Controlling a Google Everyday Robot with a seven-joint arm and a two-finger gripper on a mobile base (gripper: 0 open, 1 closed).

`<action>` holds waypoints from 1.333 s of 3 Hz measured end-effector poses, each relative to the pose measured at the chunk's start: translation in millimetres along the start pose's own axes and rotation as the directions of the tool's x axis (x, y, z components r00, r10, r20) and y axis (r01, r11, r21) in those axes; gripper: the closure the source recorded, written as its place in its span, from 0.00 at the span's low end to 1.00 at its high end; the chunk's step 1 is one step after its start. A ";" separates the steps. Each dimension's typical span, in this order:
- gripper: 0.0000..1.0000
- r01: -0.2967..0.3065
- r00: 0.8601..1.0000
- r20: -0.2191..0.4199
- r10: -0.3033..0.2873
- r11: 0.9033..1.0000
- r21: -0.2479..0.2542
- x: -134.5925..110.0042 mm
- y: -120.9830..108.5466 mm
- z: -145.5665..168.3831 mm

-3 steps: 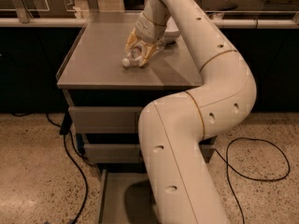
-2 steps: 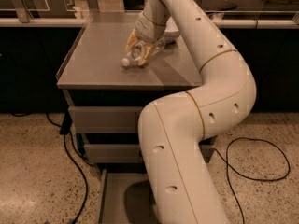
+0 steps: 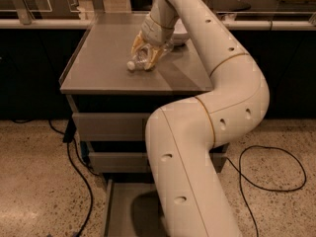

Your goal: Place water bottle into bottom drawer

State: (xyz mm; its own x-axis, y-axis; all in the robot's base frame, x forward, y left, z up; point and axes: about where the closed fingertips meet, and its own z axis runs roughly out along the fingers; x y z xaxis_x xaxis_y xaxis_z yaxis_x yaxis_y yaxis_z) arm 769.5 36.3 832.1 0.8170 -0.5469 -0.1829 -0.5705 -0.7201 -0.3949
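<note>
The water bottle (image 3: 142, 61) lies on its side on the grey cabinet top (image 3: 103, 58), its white cap pointing left toward the front. My gripper (image 3: 147, 53) comes down on it from the back right, and its yellowish fingers (image 3: 138, 44) close around the bottle's body. The bottom drawer (image 3: 123, 214) is pulled out at floor level, showing a flat grey floor. My arm covers its right part.
A white bowl (image 3: 180, 33) sits on the top just behind the gripper, partly hidden by the arm. Two upper drawers (image 3: 108, 127) are pushed in. Black cables (image 3: 74, 167) run along the floor left of the cabinet, and another cable (image 3: 266, 172) loops on the right.
</note>
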 end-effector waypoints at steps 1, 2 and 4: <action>1.00 0.000 1.000 0.000 0.000 1.000 0.000 -1.3 -0.9 -2.4; 1.00 0.008 0.998 -0.064 -0.006 1.000 0.024 -23.5 -30.0 -34.6; 1.00 0.086 0.982 -0.172 -0.078 0.995 0.042 -96.8 -79.6 -110.1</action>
State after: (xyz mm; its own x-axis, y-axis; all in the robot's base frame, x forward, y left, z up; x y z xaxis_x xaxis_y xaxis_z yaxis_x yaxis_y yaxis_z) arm 726.6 99.6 980.4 0.8323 -0.5543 0.0056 -0.4939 -0.7461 -0.4466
